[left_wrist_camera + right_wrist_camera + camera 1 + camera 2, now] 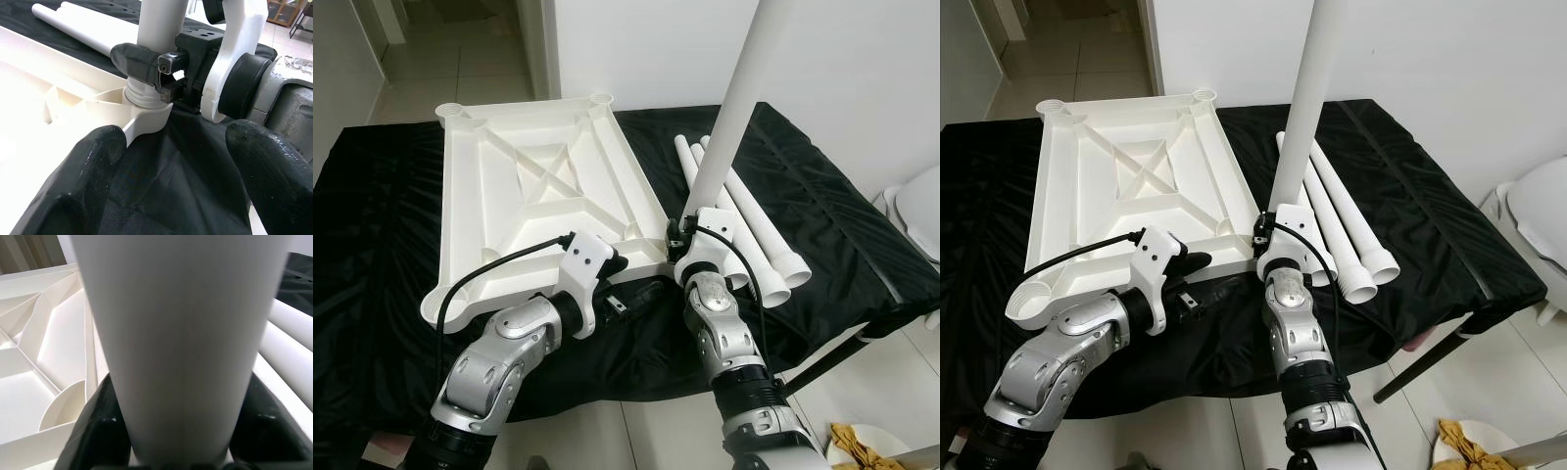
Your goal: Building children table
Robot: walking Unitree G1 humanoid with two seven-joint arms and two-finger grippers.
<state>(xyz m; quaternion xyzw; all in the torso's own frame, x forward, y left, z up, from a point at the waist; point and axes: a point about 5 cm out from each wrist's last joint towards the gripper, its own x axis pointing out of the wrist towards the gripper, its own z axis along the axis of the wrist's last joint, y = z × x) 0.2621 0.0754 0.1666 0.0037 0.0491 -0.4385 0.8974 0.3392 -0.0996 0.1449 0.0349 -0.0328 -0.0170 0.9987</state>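
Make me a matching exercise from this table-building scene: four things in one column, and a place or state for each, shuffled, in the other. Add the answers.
Things:
1. upright leg
2. tabletop
3. spare legs
4. left tool

States:
A. lying side by side on the black cloth
B. open, near the corner socket
C. upside down, ribs showing
D. standing in the corner socket, clamped by the right tool

Pairs: 1-D, 2-C, 3-A, 4-B
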